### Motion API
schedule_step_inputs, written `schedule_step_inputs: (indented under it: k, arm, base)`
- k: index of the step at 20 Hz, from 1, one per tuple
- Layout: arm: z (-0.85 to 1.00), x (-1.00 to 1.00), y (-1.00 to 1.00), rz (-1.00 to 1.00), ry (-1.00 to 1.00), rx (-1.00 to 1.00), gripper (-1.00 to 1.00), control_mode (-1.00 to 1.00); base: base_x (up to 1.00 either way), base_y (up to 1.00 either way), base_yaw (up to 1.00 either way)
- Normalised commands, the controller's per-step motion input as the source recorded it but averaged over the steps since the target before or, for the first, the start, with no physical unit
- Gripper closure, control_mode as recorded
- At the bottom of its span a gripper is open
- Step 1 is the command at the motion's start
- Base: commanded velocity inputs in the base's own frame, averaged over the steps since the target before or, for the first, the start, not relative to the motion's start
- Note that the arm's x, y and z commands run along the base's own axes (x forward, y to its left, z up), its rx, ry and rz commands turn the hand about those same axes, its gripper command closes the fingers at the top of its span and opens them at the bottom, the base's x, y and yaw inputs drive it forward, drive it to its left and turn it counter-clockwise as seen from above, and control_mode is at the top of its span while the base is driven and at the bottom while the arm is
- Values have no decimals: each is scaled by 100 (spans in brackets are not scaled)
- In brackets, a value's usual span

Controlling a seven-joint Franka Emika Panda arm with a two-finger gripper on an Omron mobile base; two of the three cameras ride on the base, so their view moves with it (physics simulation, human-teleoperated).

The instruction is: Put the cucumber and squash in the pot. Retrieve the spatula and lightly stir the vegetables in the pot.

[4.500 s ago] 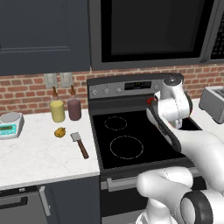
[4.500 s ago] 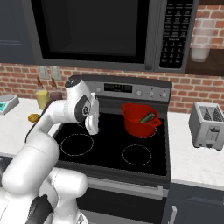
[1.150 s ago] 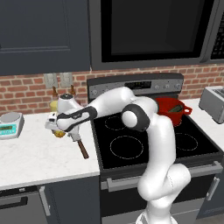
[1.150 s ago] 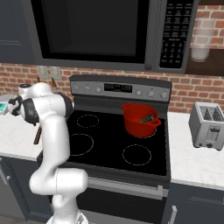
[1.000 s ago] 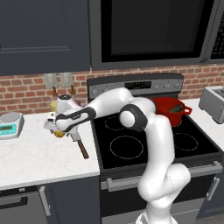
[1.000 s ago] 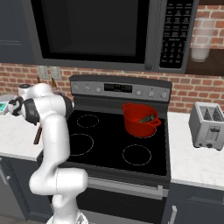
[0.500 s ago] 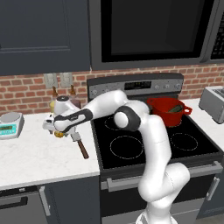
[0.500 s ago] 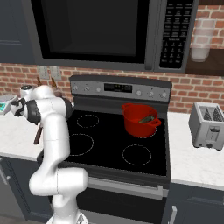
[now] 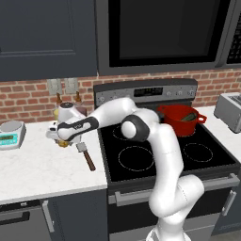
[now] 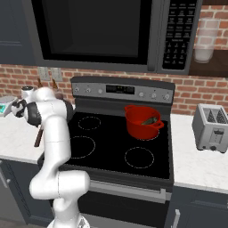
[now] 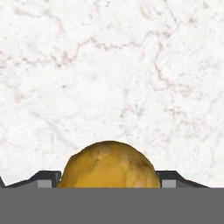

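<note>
Arm stretched left, fingers (image 11: 48,177) flanking squash (image 11: 108,165), seemingly touching, on counter (image 11: 109,65).

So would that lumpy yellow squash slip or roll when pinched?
The squash looks rounded and lumpy, so it could roll on the smooth marble counter. It looks firm, probably not floppy. The bumps may help the fingertips hold it.

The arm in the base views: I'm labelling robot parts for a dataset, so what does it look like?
A glossy white arm of rounded, tubular segments with dark grey joint rings and a dark band on the forearm. The gripper has a white body with dark finger tips. No cables are visible.
</note>
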Motion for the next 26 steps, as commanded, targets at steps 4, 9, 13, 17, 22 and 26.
schedule_step_inputs:
  k: [4, 9, 13, 17, 22, 26]
  arm:
    - [14, -70, -37, 1, -24, 0, 100, -100]
    - [63, -100, -45, 9, -44, 0, 100, -100]
    - [51, -100, -78, 5, -34, 0, 100, -100]
    - [62, -100, -100, 0, -30, -3, 100, -100]
    - [51, -75, -100, 0, -19, -1, 100, -100]
    - [57, -61, -100, 0, -15, 0, 100, -100]
  base:
    - [0, 0, 0]
    - [0, 0, 0]
    - [0, 0, 0]
    - [0, 0, 0]
    - [0, 0, 0]
    - [0, 0, 0]
